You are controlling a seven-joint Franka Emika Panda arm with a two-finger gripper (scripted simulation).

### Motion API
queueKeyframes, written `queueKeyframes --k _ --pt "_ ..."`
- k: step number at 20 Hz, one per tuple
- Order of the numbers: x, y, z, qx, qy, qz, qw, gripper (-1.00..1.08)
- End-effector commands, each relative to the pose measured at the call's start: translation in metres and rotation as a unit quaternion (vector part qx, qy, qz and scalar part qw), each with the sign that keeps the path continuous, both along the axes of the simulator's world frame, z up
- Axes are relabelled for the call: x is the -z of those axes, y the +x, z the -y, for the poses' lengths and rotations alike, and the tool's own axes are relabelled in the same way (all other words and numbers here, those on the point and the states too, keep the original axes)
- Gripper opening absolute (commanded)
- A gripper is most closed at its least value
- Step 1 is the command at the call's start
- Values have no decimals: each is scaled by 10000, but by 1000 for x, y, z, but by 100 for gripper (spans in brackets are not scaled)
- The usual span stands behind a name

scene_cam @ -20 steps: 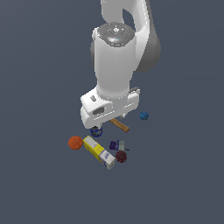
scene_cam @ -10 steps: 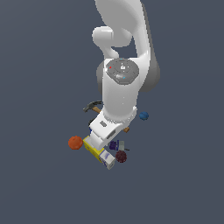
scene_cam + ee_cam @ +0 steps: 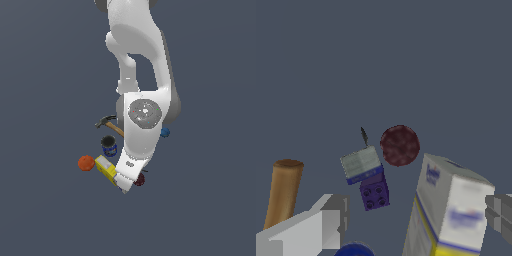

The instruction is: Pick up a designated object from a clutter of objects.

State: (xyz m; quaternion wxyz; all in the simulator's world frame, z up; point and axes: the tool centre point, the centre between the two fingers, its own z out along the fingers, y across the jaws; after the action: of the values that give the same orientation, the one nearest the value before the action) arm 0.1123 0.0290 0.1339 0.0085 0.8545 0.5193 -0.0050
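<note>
Between the jaws, spread wide and empty, stood the yellow-and-white box (image 3: 453, 210) and purple-grey item (image 3: 367, 177); just beyond them, ahead of the gap, the maroon ball (image 3: 399, 145) lay on the worktop (image 3: 406, 60).

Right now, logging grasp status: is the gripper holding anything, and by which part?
Nothing is held. The gripper is open, and the maroon ball lies free ahead of its fingers.
</note>
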Motion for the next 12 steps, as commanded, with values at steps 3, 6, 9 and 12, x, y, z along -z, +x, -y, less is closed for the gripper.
queueKeyframes --k 3,6,9,12 --pt "24 6 -7 -561 39 -8 9984 100" --pt "36 9 -11 -838 60 -11 9965 100" --pt "45 11 -13 -1048 77 -13 9945 100" --pt "51 12 -15 -1190 90 -14 9928 100"
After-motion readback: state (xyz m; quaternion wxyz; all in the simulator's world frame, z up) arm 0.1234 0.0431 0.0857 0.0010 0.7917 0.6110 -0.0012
